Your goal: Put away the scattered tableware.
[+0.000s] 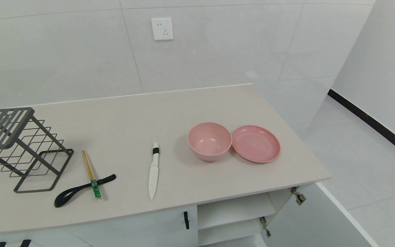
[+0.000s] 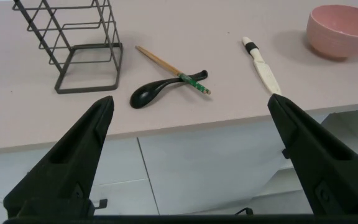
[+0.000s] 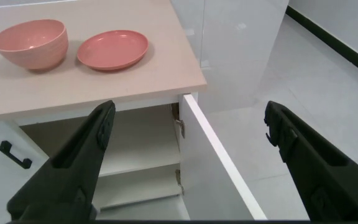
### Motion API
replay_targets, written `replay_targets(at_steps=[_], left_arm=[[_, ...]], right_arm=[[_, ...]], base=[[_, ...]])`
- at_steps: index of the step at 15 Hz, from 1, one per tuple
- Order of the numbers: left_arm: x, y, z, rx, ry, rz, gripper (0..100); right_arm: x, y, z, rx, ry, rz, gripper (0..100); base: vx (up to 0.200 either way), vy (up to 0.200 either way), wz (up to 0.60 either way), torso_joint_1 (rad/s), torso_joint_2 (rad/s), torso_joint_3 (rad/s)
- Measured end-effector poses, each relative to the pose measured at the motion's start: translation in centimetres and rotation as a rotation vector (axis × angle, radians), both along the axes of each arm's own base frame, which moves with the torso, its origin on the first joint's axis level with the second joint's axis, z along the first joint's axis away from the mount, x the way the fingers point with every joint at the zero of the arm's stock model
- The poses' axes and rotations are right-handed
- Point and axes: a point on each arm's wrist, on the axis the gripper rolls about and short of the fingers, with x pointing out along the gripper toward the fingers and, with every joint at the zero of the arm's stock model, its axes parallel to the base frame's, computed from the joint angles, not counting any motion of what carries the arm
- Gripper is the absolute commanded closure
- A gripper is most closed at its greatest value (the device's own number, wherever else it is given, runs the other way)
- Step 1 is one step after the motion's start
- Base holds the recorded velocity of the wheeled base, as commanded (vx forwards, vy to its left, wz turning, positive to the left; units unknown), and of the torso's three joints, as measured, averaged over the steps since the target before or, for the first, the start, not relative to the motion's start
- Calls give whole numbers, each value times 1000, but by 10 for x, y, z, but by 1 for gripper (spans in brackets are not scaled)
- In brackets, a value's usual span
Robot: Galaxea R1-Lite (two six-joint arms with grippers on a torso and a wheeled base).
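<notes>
On the beige countertop [image 1: 132, 113] stand a pink bowl [image 1: 209, 140] [image 2: 342, 30] [image 3: 32, 42] and, touching it on the right, a pink plate [image 1: 255, 143] [image 3: 112, 49]. A white knife [image 1: 154, 169] [image 2: 261, 63] lies near the front edge. Wooden chopsticks [image 1: 91, 173] [image 2: 169, 68] lie across a black spoon [image 1: 81, 190] [image 2: 160, 90]. My left gripper [image 2: 188, 106] is open, held in front of the counter below the spoon and knife. My right gripper [image 3: 188, 112] is open, in front of the open cabinet.
A dark wire rack [image 1: 15, 144] [image 2: 73, 37] stands at the counter's left. The cabinet door [image 3: 219, 162] under the counter's right end swings outward, baring white shelves [image 1: 233, 209] [image 3: 135, 149]. A wall socket [image 1: 162, 28] is on the tiled wall. Tiled floor lies to the right.
</notes>
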Motion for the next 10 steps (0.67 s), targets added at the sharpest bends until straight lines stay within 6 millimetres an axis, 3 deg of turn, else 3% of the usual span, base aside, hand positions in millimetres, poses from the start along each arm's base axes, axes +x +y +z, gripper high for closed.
replay_targets(at_steps=[7,10], left_arm=[[0,0,0,0,0,0,0],[0,0,0,-1,0,0,0]], right_arm=[[0,0,0,0,0,1,0],[0,0,0,-1,0,0,0]], base=[[0,0,0,0,0,0],[0,0,0,146,-303,-150]])
